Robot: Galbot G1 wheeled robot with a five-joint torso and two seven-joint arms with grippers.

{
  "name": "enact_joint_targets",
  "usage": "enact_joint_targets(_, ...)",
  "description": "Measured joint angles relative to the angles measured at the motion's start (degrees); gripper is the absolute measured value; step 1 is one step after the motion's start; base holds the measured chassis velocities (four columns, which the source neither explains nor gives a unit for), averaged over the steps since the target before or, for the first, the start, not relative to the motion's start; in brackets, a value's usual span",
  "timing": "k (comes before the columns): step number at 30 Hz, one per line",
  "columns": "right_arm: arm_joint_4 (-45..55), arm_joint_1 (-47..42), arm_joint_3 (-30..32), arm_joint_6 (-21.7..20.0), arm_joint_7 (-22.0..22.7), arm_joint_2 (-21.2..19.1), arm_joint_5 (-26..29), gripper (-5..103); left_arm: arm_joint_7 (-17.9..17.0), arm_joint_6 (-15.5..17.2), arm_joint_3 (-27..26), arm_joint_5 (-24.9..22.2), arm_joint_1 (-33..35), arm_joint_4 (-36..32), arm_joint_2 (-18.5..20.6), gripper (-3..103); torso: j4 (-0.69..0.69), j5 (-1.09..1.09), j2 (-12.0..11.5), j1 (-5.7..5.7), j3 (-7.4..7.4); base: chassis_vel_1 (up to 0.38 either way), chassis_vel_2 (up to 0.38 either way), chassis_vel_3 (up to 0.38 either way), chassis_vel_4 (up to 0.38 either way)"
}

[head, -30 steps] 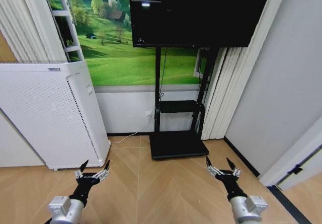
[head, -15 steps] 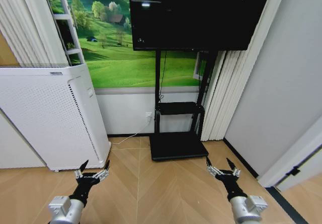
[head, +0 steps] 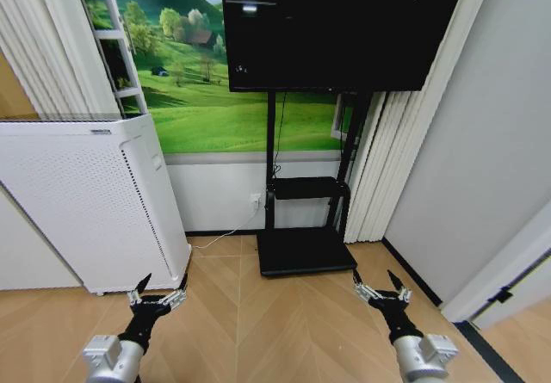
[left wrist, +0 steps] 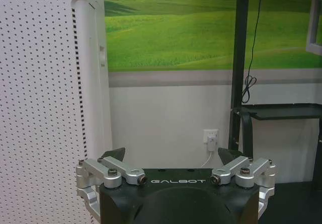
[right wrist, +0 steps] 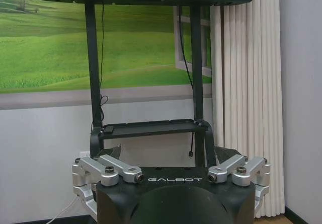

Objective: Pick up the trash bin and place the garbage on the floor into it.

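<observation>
Head view: left gripper point(head: 158, 293) and right gripper point(head: 379, 289) hang low over the tan herringbone floor point(head: 258, 314), metal jaws spread apart, holding nothing. A white perforated appliance point(head: 86, 202) stands left, a black TV stand point(head: 306, 245) ahead

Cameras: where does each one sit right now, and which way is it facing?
Head view: high on the robot, looking down at the floor, white appliance and TV stand; both open hands show, left hand, right hand.
Left wrist view: behind the left hand, facing the appliance.
Right wrist view: behind the right hand, facing the stand.
All share the meadow mural.
</observation>
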Motion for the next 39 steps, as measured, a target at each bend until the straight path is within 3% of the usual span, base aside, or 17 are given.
enact_joint_targets(39,0.0,0.0,0.0,0.0,0.0,0.0,0.0,100,0.0,0.0,0.0,0.0,0.0,0.0,0.0,100,0.0,0.01,9.5,3.98,5.49,0.054,0.052,-0.055,-0.054)
